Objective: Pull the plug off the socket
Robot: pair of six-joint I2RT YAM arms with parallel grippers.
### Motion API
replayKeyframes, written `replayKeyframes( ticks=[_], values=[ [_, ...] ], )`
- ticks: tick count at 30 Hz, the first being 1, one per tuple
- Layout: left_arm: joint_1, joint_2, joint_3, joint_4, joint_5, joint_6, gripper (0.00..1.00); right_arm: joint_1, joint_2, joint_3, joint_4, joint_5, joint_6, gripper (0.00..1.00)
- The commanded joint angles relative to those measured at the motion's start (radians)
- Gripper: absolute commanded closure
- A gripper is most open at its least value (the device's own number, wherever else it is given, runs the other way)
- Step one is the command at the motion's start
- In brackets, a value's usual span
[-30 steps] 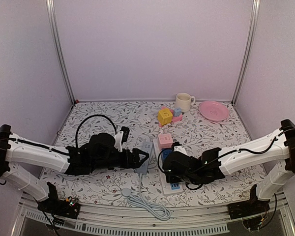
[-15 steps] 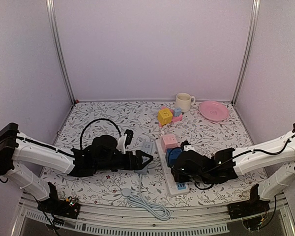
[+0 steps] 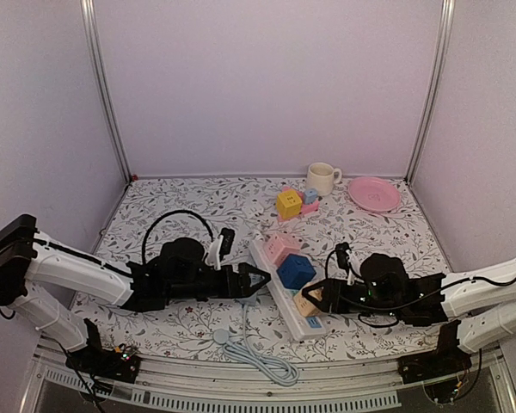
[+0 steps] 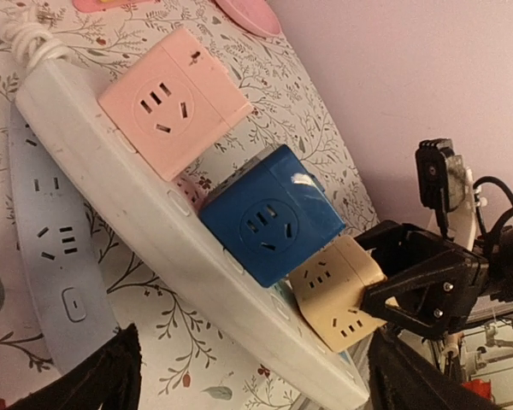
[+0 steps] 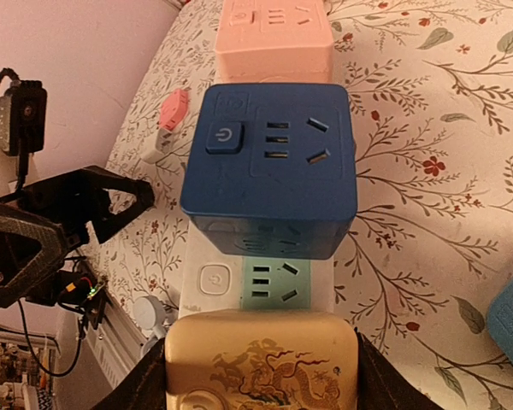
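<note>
While the right claw (image 3: 313,298) grips the tan plug (image 4: 333,286), prongs hidden, the left claw (image 3: 260,280) gapes.

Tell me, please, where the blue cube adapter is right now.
In the top view, the blue cube adapter sits right of centre on the white power strip, between the pink cube behind it and the tan cube nearer the arms.

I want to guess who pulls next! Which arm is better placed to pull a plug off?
Right. The right gripper clamps the beige cube plug on the white strip; the left gripper sits open beside the strip, holding nothing.
</note>
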State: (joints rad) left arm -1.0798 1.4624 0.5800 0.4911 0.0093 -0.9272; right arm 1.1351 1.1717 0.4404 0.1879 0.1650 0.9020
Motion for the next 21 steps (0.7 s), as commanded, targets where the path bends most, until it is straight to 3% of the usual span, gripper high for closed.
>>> replayKeyframes(
  ticks=[1,11,21],
  values=[
    [-0.006,0.022,-0.017,0.038,0.001,-0.033,0.08,-0.017,-0.006,-0.017,0.473,-0.122,0.014,0.97],
    [-0.013,0.076,-0.029,0.064,-0.074,-0.136,0.14,-0.016,0.087,-0.028,0.636,-0.182,0.005,0.97],
    [-0.015,0.077,-0.052,0.118,-0.098,-0.177,0.44,0.029,0.095,-0.004,0.652,-0.188,-0.068,0.97]
  ],
)
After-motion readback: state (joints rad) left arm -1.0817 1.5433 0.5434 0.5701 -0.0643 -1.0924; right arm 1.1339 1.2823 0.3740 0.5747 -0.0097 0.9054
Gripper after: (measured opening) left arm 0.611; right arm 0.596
